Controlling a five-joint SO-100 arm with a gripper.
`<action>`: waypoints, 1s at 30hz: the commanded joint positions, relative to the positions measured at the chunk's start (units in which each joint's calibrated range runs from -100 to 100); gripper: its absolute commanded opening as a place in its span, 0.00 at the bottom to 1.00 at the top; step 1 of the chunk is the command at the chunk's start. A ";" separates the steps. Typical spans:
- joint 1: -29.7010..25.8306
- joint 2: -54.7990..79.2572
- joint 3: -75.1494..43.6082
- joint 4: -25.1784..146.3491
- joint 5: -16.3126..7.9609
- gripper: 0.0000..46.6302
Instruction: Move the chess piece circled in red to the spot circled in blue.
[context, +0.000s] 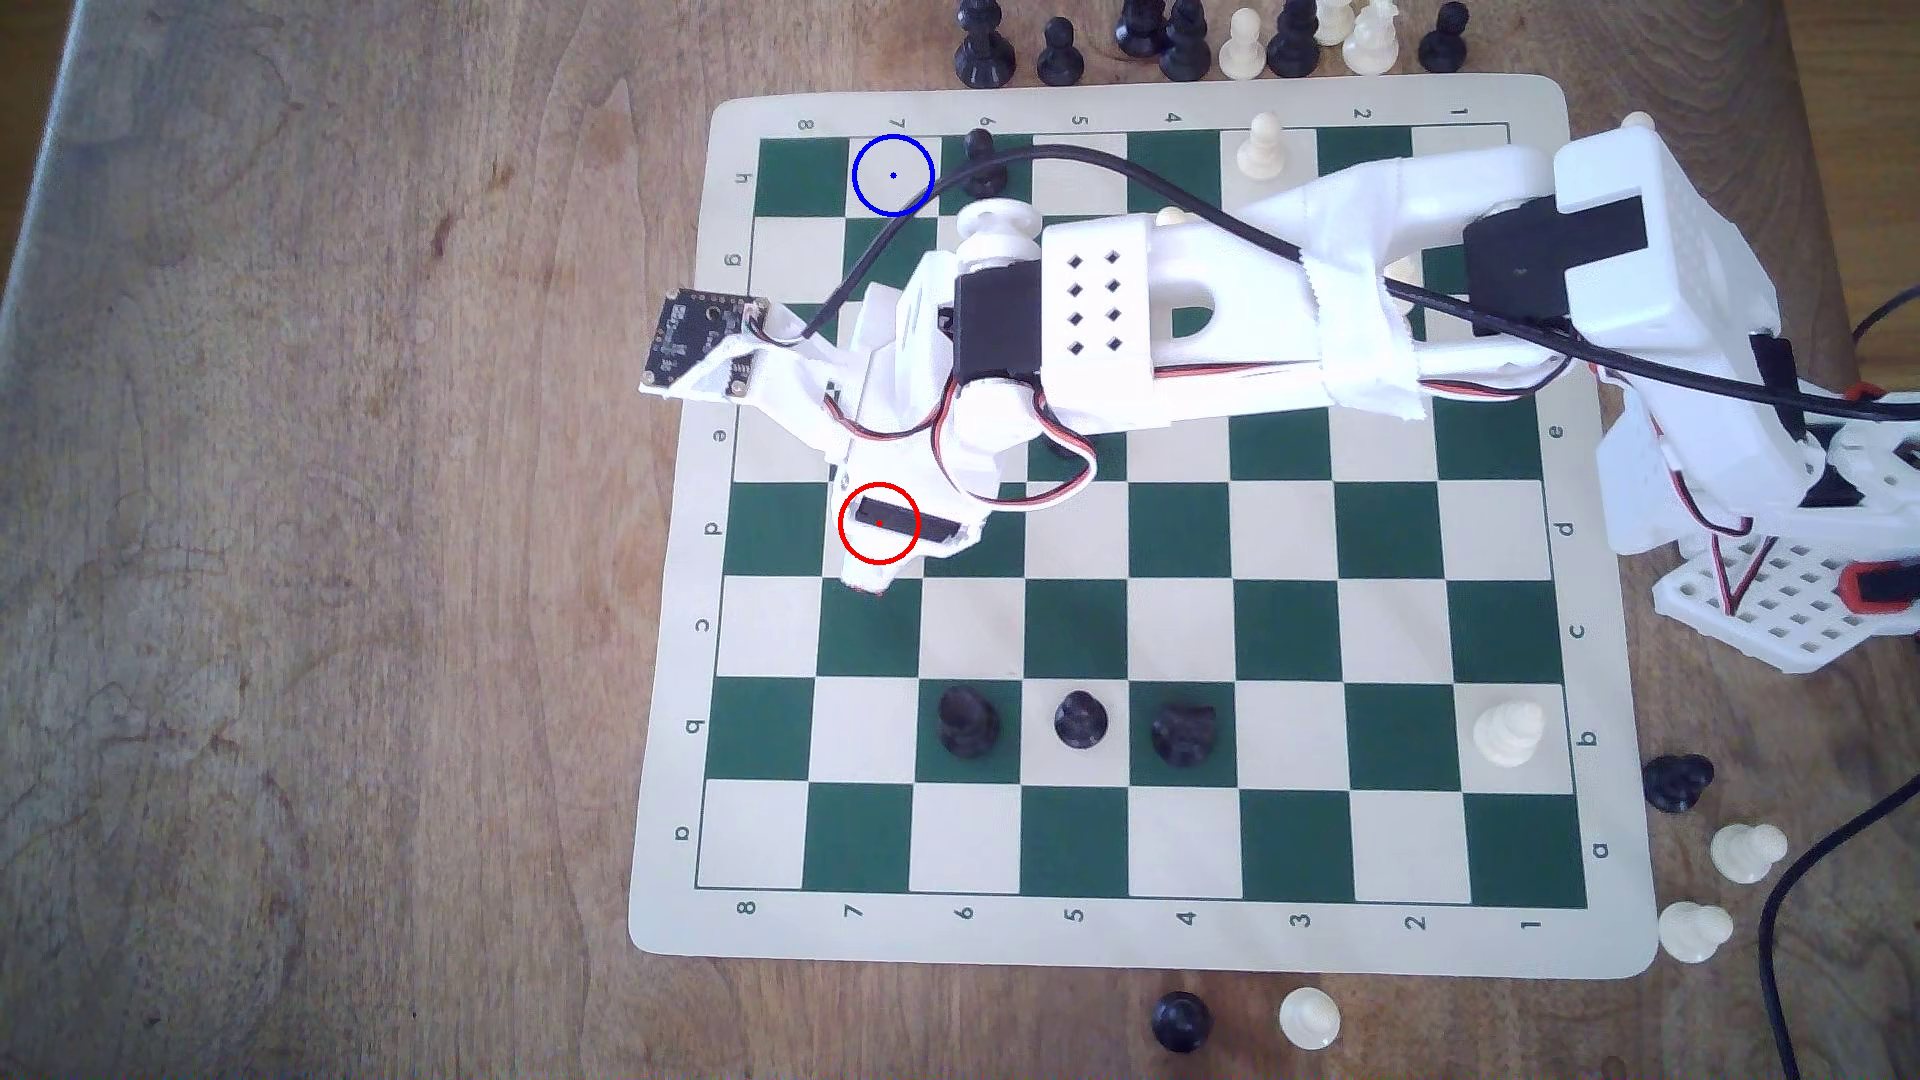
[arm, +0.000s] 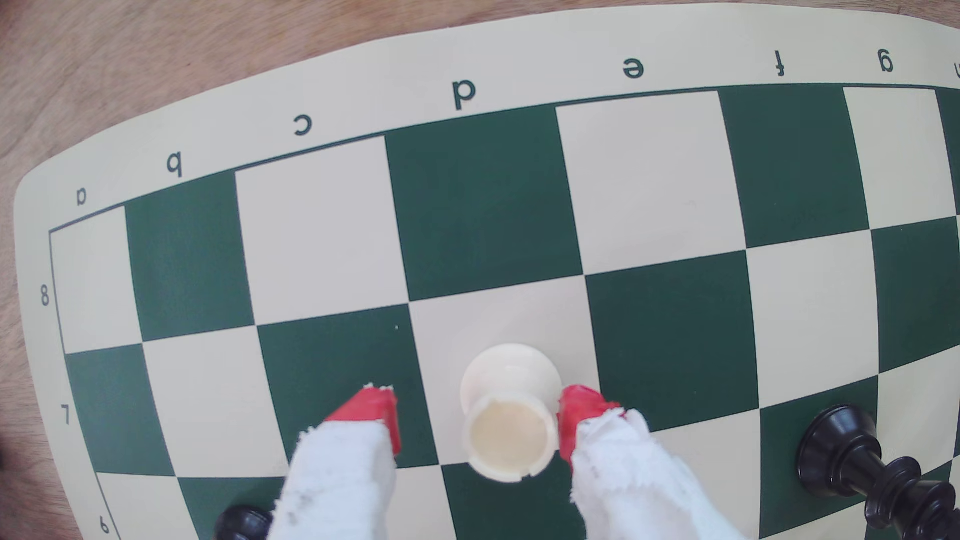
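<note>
Gripper (arm: 478, 420): jaws spread, red tips either side of the rook; one tip touching or nearly touching its rim, the other apart w/ a clear gap. White wrap on both fingers.
Rook (arm: 509, 415): cream, upright on a cream sq in row d, col 7, per the wrist view; cup-like top w/ notched rim. In the exterior view the arm's head covered it; the red ring (context: 879, 523) lay over that head.
Spot (context: 892, 176): blue ring w/ dot on a cream sq, row h, col 7, bare; well apart from the gripper, toward the top of the exterior view.
Arm (context: 1101, 312): white, reached in from the exterior view's right across the board; black cable looped over it; small circuit board on the wrist.
Board (context: 1184, 940): green/cream roll-up mat, cream border, letters and numbers at the edges.
On board: three black pcs in row b, a white pc in row b toward the exterior view's right, a white pawn (context: 1263, 145) and a black pc in row h.
Off board: black and white pcs along the top edge, more at lower right and below.
Table (context: 312, 519): brown wood, grain visible.
Wrist view extra: a black pc (arm: 852, 457) standing upright near the gripper.
</note>
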 joint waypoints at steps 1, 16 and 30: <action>-0.62 -2.84 -6.26 1.15 0.29 0.28; -1.17 -2.33 -8.43 2.38 0.10 0.23; -1.48 -1.90 -8.98 2.22 0.20 0.01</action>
